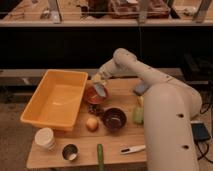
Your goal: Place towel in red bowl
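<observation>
The red bowl [91, 95] sits on the wooden table [125, 137], just right of the yellow bin. My gripper [97, 80] hangs directly above the bowl's far rim. It is shut on the pale grey towel [100, 90], which dangles from it down into the bowl. I cannot tell whether the towel's lower end touches the bowl's bottom.
A large yellow bin [54, 98] stands at the left. A dark bowl [114, 119] and a round fruit [92, 123] lie in front of the red bowl. White cups [45, 138], a metal can [70, 152], a green vegetable [100, 158] and a white utensil [131, 149] line the front edge. A blue sponge [140, 89] lies at the right.
</observation>
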